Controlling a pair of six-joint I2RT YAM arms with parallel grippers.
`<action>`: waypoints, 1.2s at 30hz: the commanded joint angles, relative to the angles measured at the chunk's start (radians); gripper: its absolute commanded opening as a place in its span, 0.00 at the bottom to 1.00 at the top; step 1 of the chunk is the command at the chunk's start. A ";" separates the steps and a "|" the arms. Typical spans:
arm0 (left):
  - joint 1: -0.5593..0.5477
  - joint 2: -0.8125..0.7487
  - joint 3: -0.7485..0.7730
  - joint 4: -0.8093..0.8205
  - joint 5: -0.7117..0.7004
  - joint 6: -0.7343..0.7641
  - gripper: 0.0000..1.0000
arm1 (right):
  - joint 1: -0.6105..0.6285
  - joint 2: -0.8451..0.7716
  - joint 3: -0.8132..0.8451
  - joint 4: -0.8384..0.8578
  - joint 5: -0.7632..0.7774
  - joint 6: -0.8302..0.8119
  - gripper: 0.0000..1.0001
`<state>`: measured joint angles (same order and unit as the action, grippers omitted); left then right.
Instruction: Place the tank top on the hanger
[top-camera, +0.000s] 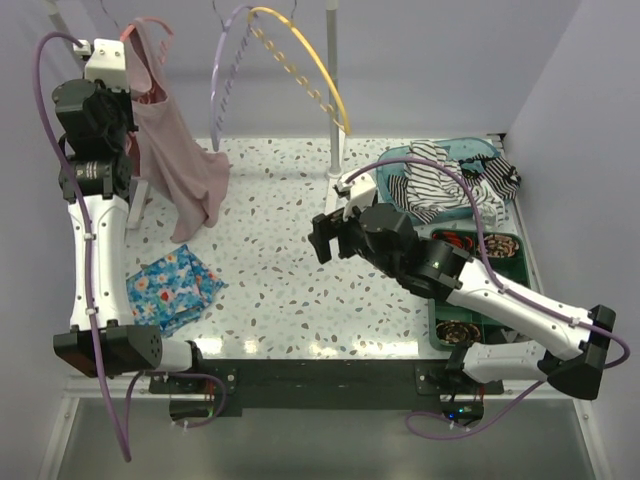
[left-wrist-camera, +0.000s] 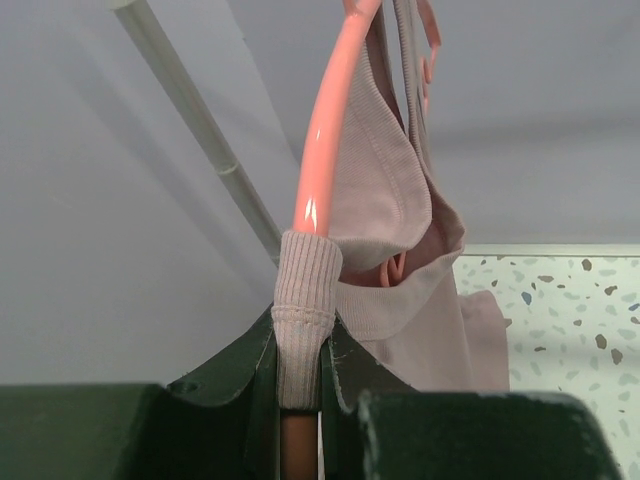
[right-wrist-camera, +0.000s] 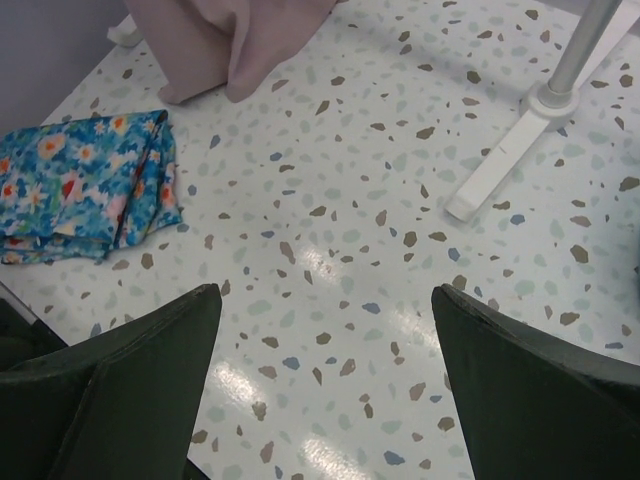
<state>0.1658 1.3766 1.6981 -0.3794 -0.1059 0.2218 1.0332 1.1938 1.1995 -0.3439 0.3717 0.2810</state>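
Observation:
The dusty-pink tank top (top-camera: 182, 165) hangs at the back left, its hem reaching the table. In the left wrist view, its ribbed strap (left-wrist-camera: 305, 290) is wrapped over the coral-pink hanger (left-wrist-camera: 325, 130). My left gripper (top-camera: 122, 88) is raised beside the top, and its jaws (left-wrist-camera: 302, 370) are shut on the strap-covered hanger arm. The top's lower edge also shows in the right wrist view (right-wrist-camera: 235, 40). My right gripper (top-camera: 325, 238) hovers over the middle of the table, open and empty (right-wrist-camera: 325, 330).
A folded blue floral cloth (top-camera: 172, 285) lies at the front left and also shows in the right wrist view (right-wrist-camera: 85, 185). A lilac hanger (top-camera: 222, 70) and a yellow hanger (top-camera: 310, 65) hang on the rack pole (top-camera: 333, 90). A striped garment (top-camera: 450, 180) lies in a teal basket. A green tray (top-camera: 480, 260) sits at the right.

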 joint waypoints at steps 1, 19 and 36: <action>0.018 0.001 0.110 0.154 0.067 0.001 0.00 | 0.002 0.001 -0.031 0.072 -0.046 0.026 0.90; 0.083 0.110 0.239 0.131 0.146 -0.050 0.00 | 0.002 0.079 -0.150 0.131 -0.208 0.046 0.90; 0.202 0.203 0.169 0.212 0.333 -0.200 0.00 | 0.004 0.089 -0.140 0.106 -0.186 0.038 0.90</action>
<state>0.3595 1.5967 1.8545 -0.3073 0.1776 0.0761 1.0332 1.2877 1.0405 -0.2619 0.1822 0.3172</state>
